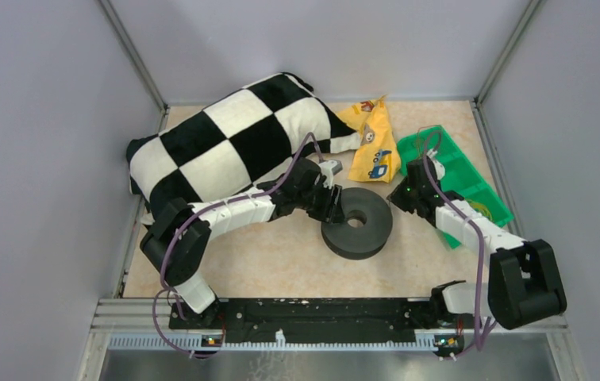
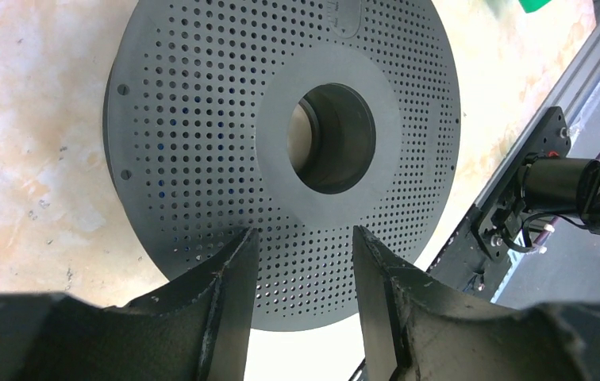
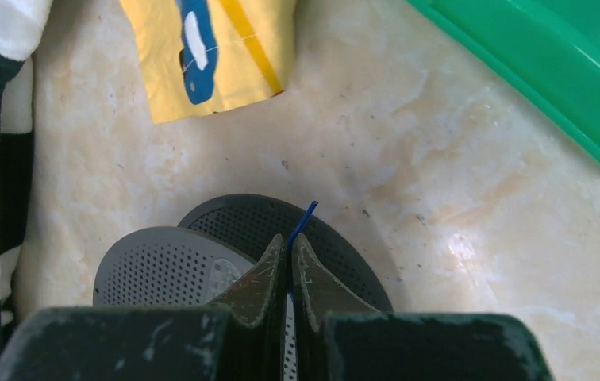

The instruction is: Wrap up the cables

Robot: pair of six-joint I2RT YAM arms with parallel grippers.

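A dark grey perforated spool [image 1: 356, 222] lies flat at the middle of the table. My left gripper [image 2: 305, 232] hovers open over the spool's flange [image 2: 201, 119], short of its centre hole, with nothing between the fingers. At the spool's right edge, my right gripper [image 3: 289, 238] is shut on a thin blue cable [image 3: 303, 218], whose short end sticks out past the fingertips above the spool [image 3: 162, 266]. In the top view the cable is too fine to make out; there the left gripper [image 1: 335, 202] and the right gripper [image 1: 398, 198] flank the spool.
A black-and-white checkered pillow [image 1: 233, 139] fills the back left, right behind my left arm. A yellow printed bag [image 1: 372, 143] lies behind the spool. A green tray [image 1: 459, 171] stands at the right, under my right arm. A black rail [image 1: 313, 309] runs along the near edge.
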